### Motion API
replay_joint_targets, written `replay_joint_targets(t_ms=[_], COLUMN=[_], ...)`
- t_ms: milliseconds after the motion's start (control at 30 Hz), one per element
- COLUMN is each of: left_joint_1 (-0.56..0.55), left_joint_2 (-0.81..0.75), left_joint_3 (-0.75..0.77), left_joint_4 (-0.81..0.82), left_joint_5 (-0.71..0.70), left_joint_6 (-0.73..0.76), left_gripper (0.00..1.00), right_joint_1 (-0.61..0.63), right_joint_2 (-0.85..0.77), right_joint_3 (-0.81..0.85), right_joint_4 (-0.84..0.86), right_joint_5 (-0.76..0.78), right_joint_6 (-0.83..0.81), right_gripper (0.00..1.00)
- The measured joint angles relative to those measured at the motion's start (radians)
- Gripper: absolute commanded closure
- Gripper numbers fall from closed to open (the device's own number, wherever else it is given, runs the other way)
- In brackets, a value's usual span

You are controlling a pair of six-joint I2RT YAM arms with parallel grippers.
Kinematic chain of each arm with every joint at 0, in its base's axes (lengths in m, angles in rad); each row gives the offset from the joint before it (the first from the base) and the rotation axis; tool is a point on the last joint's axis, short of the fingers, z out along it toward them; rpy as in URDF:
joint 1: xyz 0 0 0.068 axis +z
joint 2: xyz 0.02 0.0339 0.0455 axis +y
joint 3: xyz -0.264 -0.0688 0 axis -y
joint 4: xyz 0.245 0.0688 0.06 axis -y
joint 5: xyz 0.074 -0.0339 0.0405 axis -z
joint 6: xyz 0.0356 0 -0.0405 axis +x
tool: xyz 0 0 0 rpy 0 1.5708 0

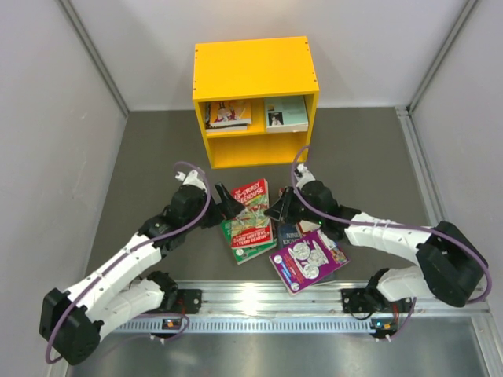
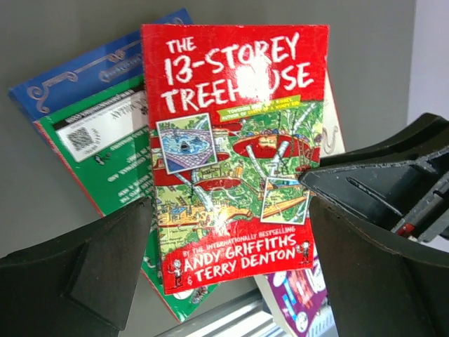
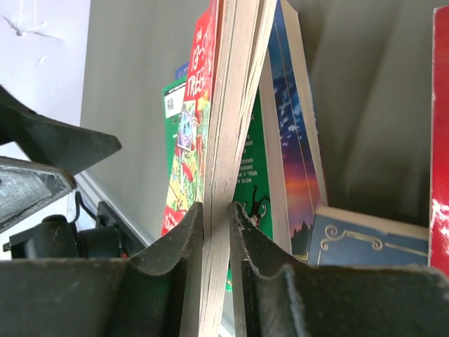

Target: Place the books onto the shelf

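A red "13-Storey Treehouse" book (image 1: 253, 195) tops a loose pile of books on the floor in front of the yellow shelf (image 1: 255, 71). My right gripper (image 3: 216, 210) is shut on that red book's page edge (image 3: 228, 105). Under it lie a green book (image 2: 105, 168) and a blue book (image 2: 77, 74), with a purple book (image 1: 302, 259) to the right. My left gripper (image 2: 228, 225) stands open on the pile's left side, its fingers (image 2: 105, 260) spread either side of the red cover (image 2: 235, 154) without touching it. A few books (image 1: 228, 114) lie on the shelf's board.
A dark blue book (image 1: 289, 233) lies between the green and purple ones. The metal rail (image 1: 267, 302) carrying both arm bases runs along the near edge. Grey walls close in on the left and right, and the shelf's lower compartment (image 1: 255, 149) opens toward the arms.
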Motion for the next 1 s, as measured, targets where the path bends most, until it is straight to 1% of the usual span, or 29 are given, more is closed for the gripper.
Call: replay_joint_targets(t_ms=[67,167,267,467,667,867,1000], left_joint_1=[0.000,0.000,0.000,0.000,0.000,0.000,0.000], left_joint_2=[-0.003,-0.025,-0.047,-0.111,-0.155,-0.155,-0.148], left_joint_3=[-0.011,-0.074,-0.154,-0.350,-0.493,-0.514,-0.514], left_joint_4=[0.019,0.080,0.138,0.345,0.608,0.757,0.814], left_joint_5=[0.027,0.077,0.120,0.203,0.238,0.241,0.241], left_joint_6=[-0.009,-0.030,-0.060,-0.161,-0.273,-0.332,-0.349], left_gripper=[0.01,0.01,0.01,0.01,0.01,0.01,0.03], right_joint_1=[0.000,-0.005,-0.036,-0.162,-0.228,-0.245,-0.250], right_joint_2=[-0.025,-0.071,-0.128,-0.269,-0.322,-0.323,-0.322], right_joint_3=[-0.009,-0.019,-0.035,-0.077,-0.114,-0.185,-0.219], right_joint_4=[-0.015,-0.034,-0.047,-0.067,-0.018,0.016,0.068], right_joint_5=[0.005,0.004,-0.018,-0.069,-0.164,-0.228,-0.251], right_joint_6=[0.002,0.008,0.029,0.078,0.154,0.216,0.251], right_gripper=[1.00,1.00,1.00,1.00,1.00,1.00,1.00])
